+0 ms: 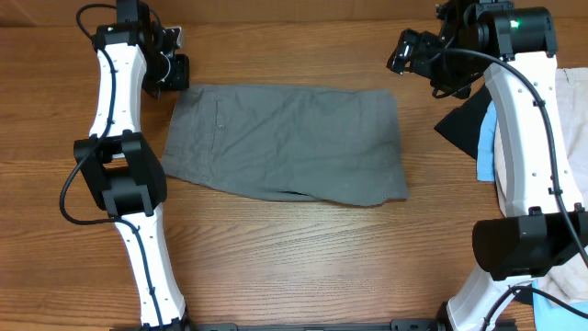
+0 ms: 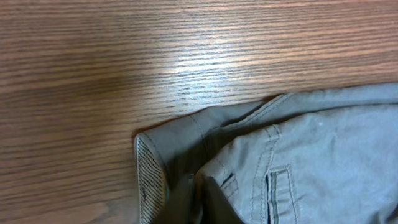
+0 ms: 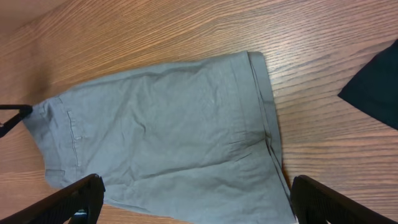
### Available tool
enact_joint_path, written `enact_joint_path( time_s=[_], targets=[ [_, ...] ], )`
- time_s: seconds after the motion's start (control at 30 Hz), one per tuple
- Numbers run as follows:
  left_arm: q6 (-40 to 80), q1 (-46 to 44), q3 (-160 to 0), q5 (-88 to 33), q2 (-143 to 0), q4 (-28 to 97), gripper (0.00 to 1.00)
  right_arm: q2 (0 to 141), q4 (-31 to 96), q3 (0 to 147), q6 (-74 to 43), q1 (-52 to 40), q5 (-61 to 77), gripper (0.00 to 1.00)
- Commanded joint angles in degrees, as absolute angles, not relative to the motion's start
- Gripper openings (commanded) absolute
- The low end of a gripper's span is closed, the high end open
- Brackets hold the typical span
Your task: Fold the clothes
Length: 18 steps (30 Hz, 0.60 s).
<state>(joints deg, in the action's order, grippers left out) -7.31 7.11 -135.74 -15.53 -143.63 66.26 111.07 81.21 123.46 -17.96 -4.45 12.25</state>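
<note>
Wooden table (image 1: pixel 276 248) — grey shorts (image 1: pixel 285 142) lengthwise left–right, waistband leftward

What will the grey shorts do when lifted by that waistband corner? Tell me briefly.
The grey shorts will probably droop and trail: they lie flat and creased, thin woven cloth. Likely light, so one corner pinch by the left hand should raise them. Pushed, they would probably bunch rather than slide on the wooden table.
</note>
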Motion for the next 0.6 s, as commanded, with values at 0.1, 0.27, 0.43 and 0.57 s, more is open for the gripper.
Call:
enact_joint_path(
  time_s=[0.1, 0.27, 0.43, 0.57],
  targets=[
    [-6.8, 5.7, -128.8, -16.6, -144.1, 62.8, 0.19, 110.8, 81.1, 123.8, -17.6, -4.3, 12.5, 1.0],
    [-6.8, 4.9, -122.5, -16.6, -144.1, 58.5, 0.1, 110.8, 81.1, 123.8, -17.6, -4.3, 12.5, 1.0],
    [-6.8, 4.8, -122.7, -16.6, -144.1, 58.1, 0.19, 110.8, 81.1, 123.8, -17.6, -4.3, 12.5, 1.0],
    [-6.8, 4.8, -123.5, -16.6, -144.1, 57.7, 0.48, 110.8, 81.1, 123.8, -17.6, -4.3, 12.5, 1.0]
  ],
)
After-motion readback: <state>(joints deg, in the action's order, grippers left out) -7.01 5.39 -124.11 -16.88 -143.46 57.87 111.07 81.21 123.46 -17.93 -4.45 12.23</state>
